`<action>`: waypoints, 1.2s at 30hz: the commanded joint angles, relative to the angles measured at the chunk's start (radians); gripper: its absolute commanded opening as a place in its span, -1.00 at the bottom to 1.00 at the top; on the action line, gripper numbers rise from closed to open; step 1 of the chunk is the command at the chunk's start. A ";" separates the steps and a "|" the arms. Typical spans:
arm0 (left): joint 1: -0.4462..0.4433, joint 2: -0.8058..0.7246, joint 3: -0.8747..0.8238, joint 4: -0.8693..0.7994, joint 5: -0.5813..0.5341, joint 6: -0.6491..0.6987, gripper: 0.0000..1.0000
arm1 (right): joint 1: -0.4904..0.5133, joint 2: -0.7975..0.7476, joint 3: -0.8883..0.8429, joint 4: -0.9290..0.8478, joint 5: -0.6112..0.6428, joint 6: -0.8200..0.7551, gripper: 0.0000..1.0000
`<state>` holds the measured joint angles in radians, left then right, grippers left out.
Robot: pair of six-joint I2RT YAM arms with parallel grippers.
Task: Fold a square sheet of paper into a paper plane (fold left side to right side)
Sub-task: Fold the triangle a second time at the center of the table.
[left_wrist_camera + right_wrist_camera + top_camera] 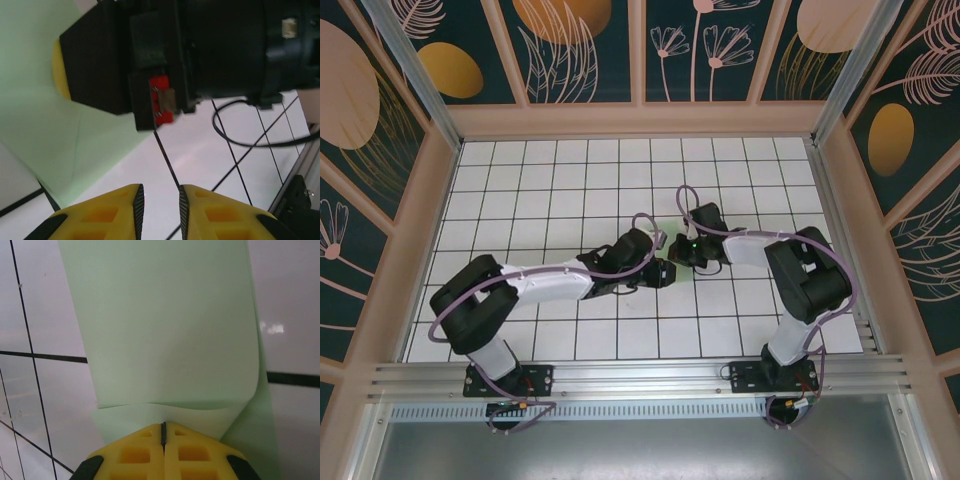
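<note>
Two hazards: yellow left gripper (pixel 160 195), narrowly parted, empty, may snag curled pale mint-green square paper sheet (pixel 165 330); yellow right gripper (pixel 162 427), closed tight, may skew crease

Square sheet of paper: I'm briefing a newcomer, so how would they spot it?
On the white grid-tiled table, look at the middle. There the right gripper pinches the square sheet of paper: thin, pale mint-green and curling over, unlike the glossy white tiles.

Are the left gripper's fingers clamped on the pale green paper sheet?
No, the left gripper shows an empty gap between its fingers; the pale green paper sheet lies beyond them.
</note>
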<state>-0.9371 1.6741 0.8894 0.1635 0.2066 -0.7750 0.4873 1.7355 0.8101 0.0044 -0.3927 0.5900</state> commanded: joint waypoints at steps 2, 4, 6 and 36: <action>0.030 0.074 0.025 0.020 0.010 0.017 -0.42 | 0.012 -0.020 -0.028 -0.070 0.016 0.046 -1.00; 0.038 0.093 0.025 0.028 0.013 0.011 -0.43 | 0.011 -0.021 -0.024 -0.072 0.010 0.054 -1.00; 0.045 0.110 0.020 0.042 0.019 0.006 -0.42 | 0.011 -0.021 -0.023 -0.071 0.003 0.062 -1.00; 0.044 0.208 -0.064 0.044 0.040 -0.035 -0.46 | 0.020 -0.113 -0.029 -0.061 -0.075 0.035 -1.00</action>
<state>-0.8928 1.8576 0.8631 0.2665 0.2615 -0.7914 0.4942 1.6039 0.7956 -0.0708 -0.4385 0.6121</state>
